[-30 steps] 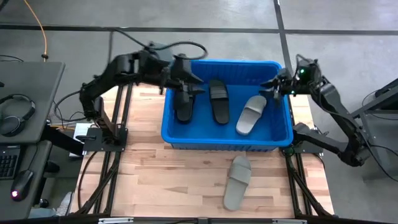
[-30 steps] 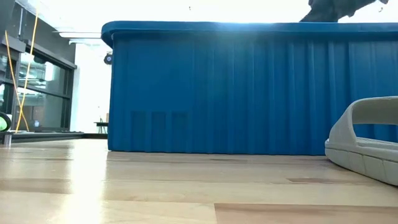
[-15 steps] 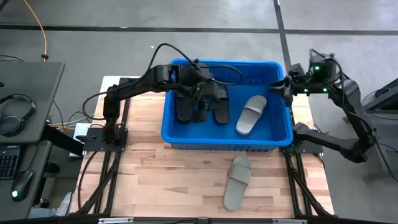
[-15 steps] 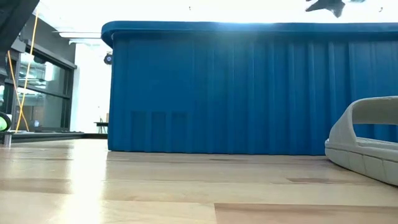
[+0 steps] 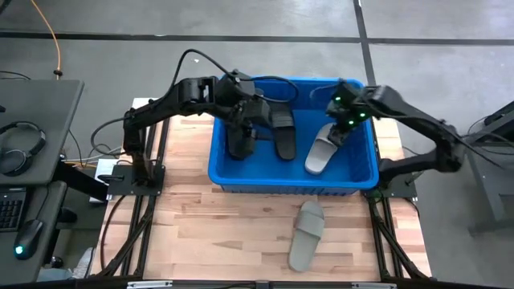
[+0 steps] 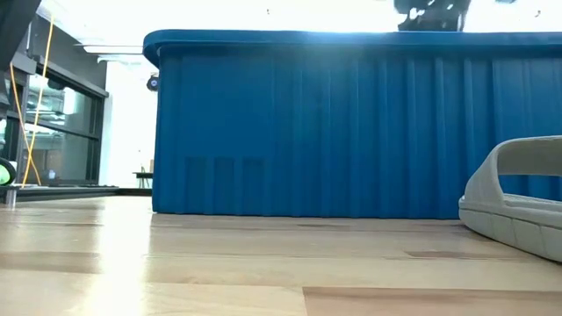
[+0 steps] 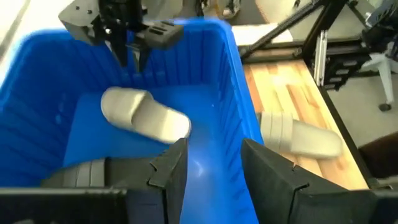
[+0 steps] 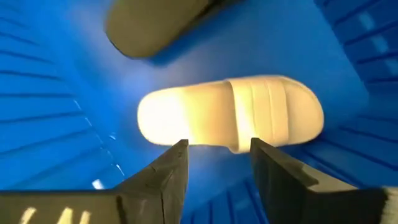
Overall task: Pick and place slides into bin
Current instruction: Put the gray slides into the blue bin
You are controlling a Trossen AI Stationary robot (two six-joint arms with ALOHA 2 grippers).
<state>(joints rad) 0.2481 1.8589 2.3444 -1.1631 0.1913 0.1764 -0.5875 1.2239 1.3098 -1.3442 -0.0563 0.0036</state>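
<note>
Three slides lie inside the blue bin (image 5: 293, 183) at the far half of the wooden tabletop (image 5: 201, 233): two black slides side by side, one (image 5: 238, 138) toward 9 o'clock in the bin and the other (image 5: 282, 131) near its middle, and a light grey slide (image 5: 324, 147) toward 3 o'clock. A second grey slide (image 5: 306, 234) rests on the tabletop outside, at 6 o'clock of the bin and apart from its wall; the low view shows its strap rising just beside the bin's ribbed blue side (image 6: 351, 132).

The left gripper (image 5: 245, 120) hangs over the 9 o'clock black slide, its fingers (image 7: 171, 171) spread with only the bin's floor between them, pinching nothing. The right gripper (image 5: 343, 124) hovers above the 12 o'clock end of the grey slide in the bin, its fingers (image 8: 168, 177) likewise held apart and empty, the pale slide (image 8: 230, 118) lying below them.

A desk with headphones (image 5: 20, 148) stands at 9 o'clock of the tabletop.
</note>
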